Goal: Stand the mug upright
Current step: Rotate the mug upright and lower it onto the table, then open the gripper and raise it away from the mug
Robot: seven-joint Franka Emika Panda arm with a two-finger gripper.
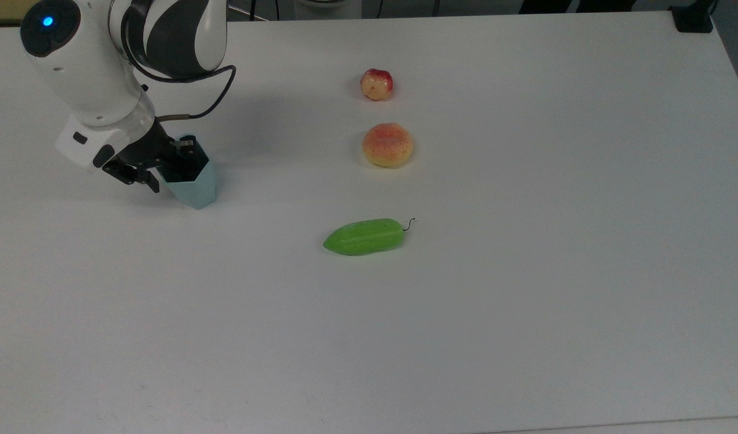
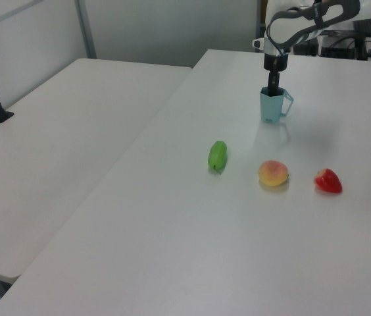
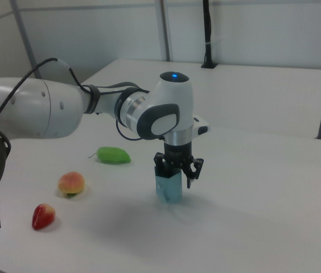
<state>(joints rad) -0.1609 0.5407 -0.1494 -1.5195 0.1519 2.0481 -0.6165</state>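
The mug (image 1: pixel 200 188) is a pale blue-teal faceted cup standing upright on the white table (image 1: pixel 525 271), mouth up, at the top view's left. In the left view the mug (image 2: pixel 271 109) shows its handle on the left view's right. My gripper (image 1: pixel 173 166) hangs straight down over its rim, open. One finger is at the rim and the other stands a little clear of the wall outside. In the right view the gripper (image 3: pixel 175 172) straddles the top of the mug (image 3: pixel 169 191).
A peach (image 1: pixel 387 145) and a red-and-cream fruit (image 1: pixel 376 84) lie in the top view's upper middle. A green cucumber-like vegetable (image 1: pixel 364 236) lies below them. The white arm (image 1: pixel 97 66) leans over the top view's upper left corner.
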